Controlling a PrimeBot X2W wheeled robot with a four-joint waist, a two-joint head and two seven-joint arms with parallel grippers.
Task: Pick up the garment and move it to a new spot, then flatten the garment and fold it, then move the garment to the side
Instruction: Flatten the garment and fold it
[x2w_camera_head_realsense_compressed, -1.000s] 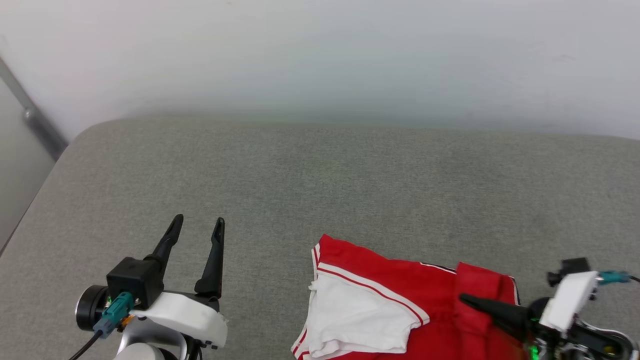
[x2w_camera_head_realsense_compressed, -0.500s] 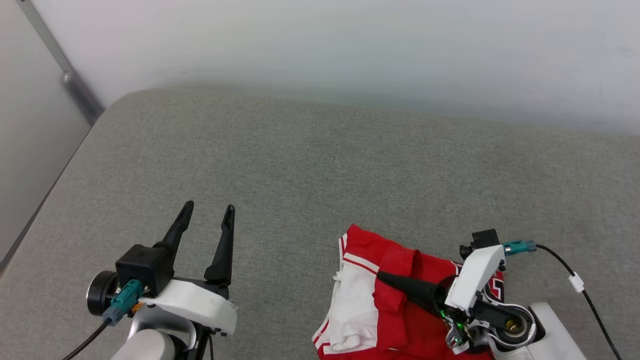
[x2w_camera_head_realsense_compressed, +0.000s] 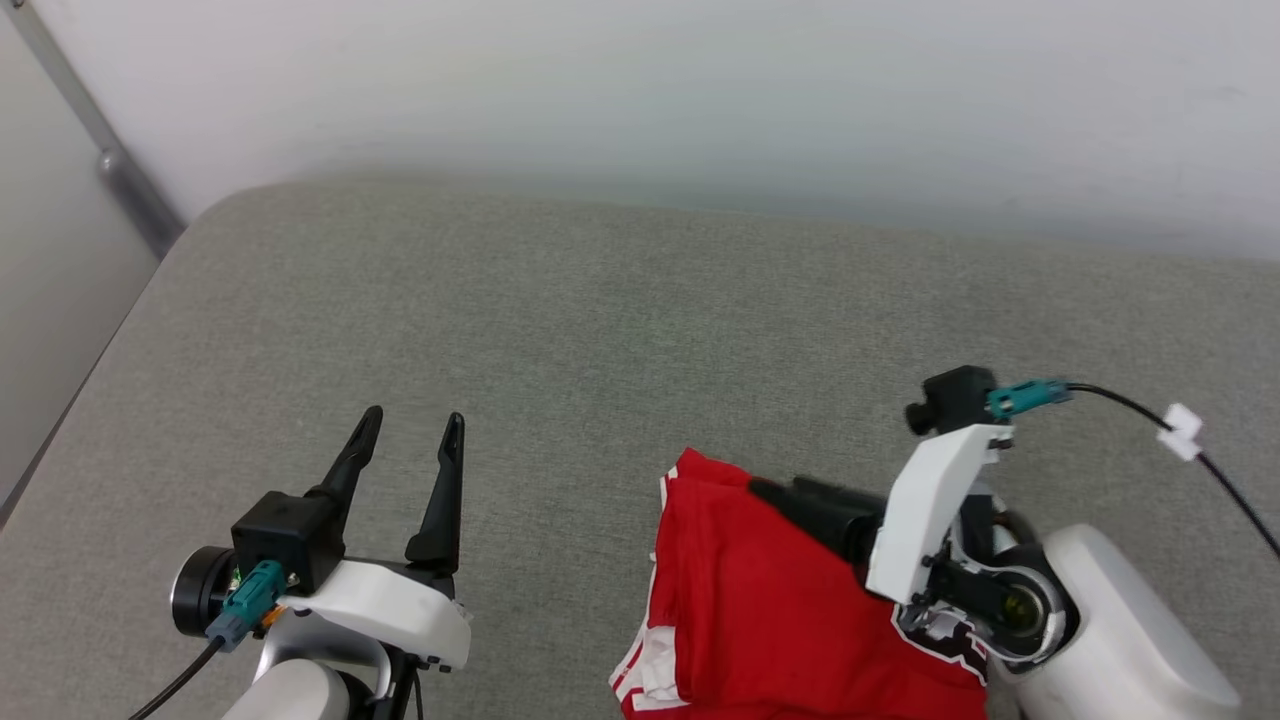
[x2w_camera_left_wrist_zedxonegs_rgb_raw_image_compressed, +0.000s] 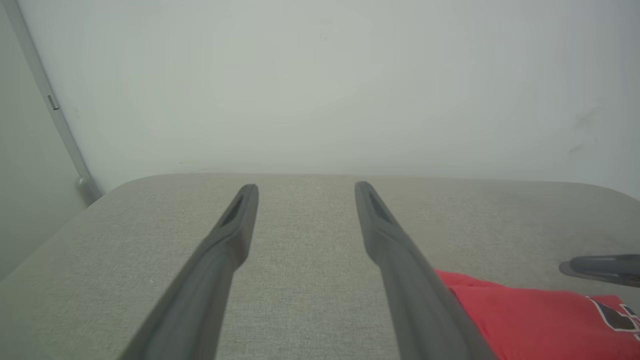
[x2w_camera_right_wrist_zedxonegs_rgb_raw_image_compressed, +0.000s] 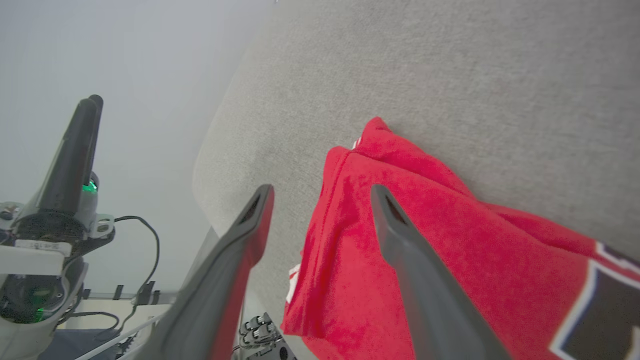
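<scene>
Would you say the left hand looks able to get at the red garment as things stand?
Probably yes: the left hand is open, and only bare grey cushion lies between it and the garment. The right hand is over the garment's upper part, away from the edge nearest the left hand.

A: How's the light?
B: Bright, soft, even; the grey woven fabric surface (x2w_camera_head_realsense_compressed: 600, 330) shows barely a shadow, no glare.
A: And sharpness?
B: The pale wall (x2w_camera_head_realsense_compressed: 640, 90) behind that surface looks hazy. In both wrist views the surface's edge bows, and the long dark fingers (x2w_camera_right_wrist_zedxonegs_rgb_raw_image_compressed: 417, 280) blur at their bases.
</scene>
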